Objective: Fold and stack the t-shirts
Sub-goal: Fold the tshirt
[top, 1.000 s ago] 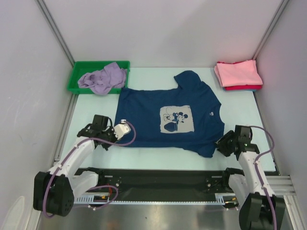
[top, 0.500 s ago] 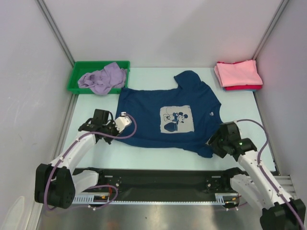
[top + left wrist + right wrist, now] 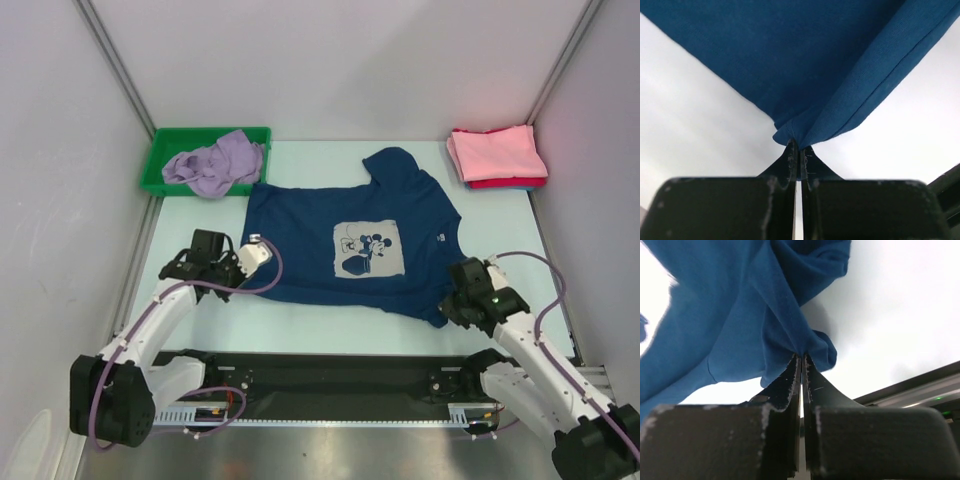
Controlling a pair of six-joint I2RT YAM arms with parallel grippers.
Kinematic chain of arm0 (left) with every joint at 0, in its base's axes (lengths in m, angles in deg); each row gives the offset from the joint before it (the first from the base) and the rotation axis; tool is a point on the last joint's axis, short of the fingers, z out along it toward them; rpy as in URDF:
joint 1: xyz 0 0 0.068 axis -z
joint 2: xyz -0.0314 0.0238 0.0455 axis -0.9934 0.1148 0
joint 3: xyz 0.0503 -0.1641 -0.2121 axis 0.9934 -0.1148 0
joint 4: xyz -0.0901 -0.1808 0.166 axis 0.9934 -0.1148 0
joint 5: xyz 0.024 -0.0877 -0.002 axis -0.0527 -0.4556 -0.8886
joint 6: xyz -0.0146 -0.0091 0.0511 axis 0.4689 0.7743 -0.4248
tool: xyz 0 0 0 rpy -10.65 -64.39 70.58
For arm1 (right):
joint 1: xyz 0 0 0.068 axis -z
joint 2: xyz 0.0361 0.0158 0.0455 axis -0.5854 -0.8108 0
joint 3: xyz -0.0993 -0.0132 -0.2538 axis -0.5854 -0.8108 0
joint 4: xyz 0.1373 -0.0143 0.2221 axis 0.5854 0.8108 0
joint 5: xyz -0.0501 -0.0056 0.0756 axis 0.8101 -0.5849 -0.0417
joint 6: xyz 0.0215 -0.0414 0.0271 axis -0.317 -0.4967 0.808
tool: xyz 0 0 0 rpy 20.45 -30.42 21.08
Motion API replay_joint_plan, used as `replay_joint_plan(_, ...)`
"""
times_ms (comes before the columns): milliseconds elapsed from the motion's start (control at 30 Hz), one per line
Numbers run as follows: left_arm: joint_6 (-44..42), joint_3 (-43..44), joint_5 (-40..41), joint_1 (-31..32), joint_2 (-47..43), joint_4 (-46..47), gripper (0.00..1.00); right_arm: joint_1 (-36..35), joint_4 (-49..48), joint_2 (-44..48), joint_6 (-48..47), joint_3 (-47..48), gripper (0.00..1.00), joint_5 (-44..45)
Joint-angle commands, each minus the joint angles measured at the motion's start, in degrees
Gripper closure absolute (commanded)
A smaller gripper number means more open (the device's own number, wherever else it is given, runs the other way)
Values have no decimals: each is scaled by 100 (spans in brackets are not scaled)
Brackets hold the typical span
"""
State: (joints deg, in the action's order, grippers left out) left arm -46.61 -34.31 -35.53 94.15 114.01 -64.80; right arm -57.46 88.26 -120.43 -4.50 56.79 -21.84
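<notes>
The navy t-shirt (image 3: 350, 250) lies spread flat, print up, in the middle of the bench (image 3: 195, 225), not yet folded. The left end effector (image 3: 797, 150) is pressed together on its near left hem corner. The right end effector (image 3: 801, 360) pinches the bunched near right corner. A lavender t-shirt (image 3: 215, 163) sits crumpled in the green bin (image 3: 158, 150). Folded pink and red t-shirts (image 3: 497, 155) are stacked at the far right. By my judgement part of the stack is done and two shirts remain.

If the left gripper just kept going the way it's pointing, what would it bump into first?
The navy t-shirt: the left gripper is shut on its corner, and more of that cloth seems to lie straight ahead.
</notes>
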Motion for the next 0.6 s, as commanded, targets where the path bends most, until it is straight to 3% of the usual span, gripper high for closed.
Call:
replay_joint_plan(0,-126,118,248,7,-176,-60,100,254,319,362,-167,250,100,322)
replay_joint_plan(200,-21,231,468,-11,-114,97,100,1140,-199,232,-1106,830,100,-1040)
replay_joint_plan(333,76,494,556,-2,324,501,100,1975,-1155,-662,-1705,1015,100,-2444)
replay_joint_plan(567,112,847,934,-2,1502,1152,100,2119,-2536,-2562,-2303,1875,100,-2703)
